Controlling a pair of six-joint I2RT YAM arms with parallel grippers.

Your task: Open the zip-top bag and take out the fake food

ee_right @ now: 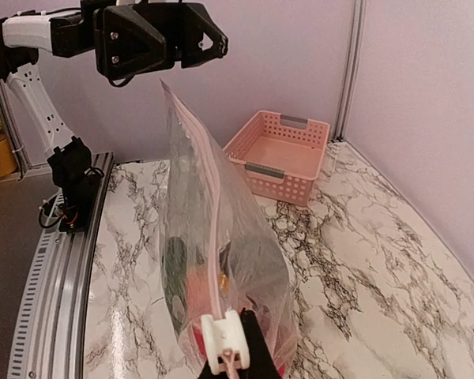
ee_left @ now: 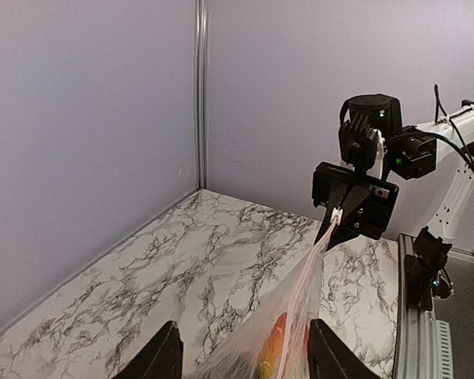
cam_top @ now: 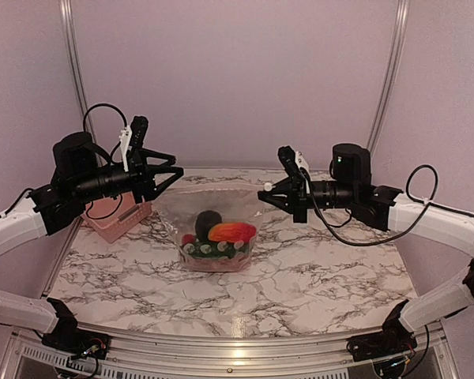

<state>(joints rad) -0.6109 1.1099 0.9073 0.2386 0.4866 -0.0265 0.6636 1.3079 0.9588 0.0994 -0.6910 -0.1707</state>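
One clear zip-top bag (cam_top: 209,201). Fake food (cam_top: 221,237) inside it: one dark green piece (cam_top: 208,220), one orange-red piece (cam_top: 231,231) and one small red piece (cam_top: 189,238). Green and white bits at the bottom are too jumbled to count. One white zip slider (ee_right: 221,339). One pink slatted basket (cam_top: 118,217). One marble surface (cam_top: 324,268). Two end effectors: left end effector (cam_top: 177,166), right end effector (cam_top: 262,194).

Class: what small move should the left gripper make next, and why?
Probably lower the left gripper to the zip-top bag's top edge: its jaws stand apart above it, only the right gripper pinches the bag, and the fake food is inside.
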